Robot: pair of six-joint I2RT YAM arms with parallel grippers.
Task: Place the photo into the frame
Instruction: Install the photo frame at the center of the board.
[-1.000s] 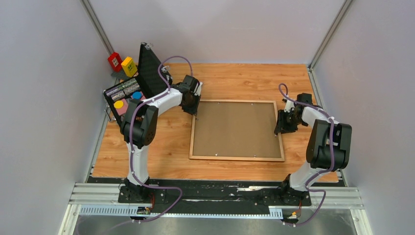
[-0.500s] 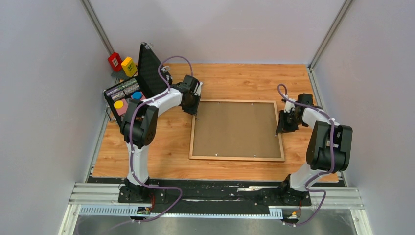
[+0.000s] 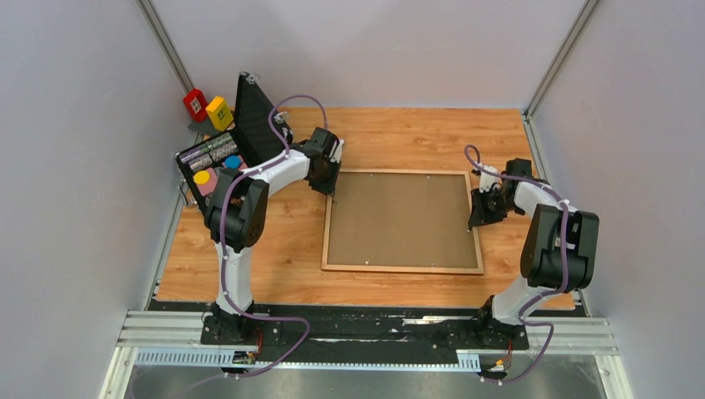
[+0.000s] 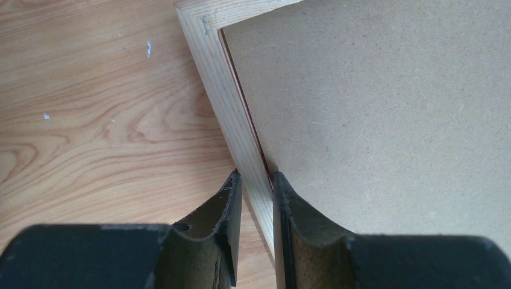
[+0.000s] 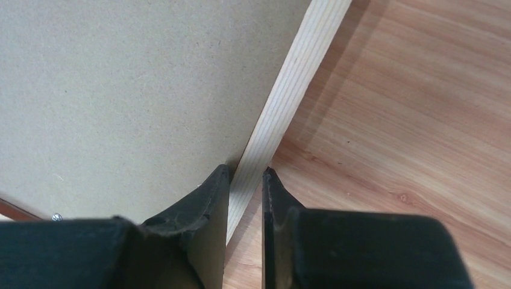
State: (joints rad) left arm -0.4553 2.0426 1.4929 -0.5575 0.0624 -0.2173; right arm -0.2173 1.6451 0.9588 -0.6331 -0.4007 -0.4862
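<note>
Wooden frame (image 3: 403,269), back up, mid-tabletop (image 3: 274,249), backing board (image 3: 399,218) seated. Left gripper (image 4: 257,180) pinched its left rail; right gripper (image 5: 246,174) had just closed on the right rail. Two-handed lift probably ready.

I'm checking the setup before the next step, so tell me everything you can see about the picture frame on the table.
The frame is a large rectangle of thin pale wood rails, lying flat with its pale back upward near the middle of the table. A brown backing board fills its opening. The left gripper clamps its left rail near the far corner; the right gripper clamps its right rail.
</note>
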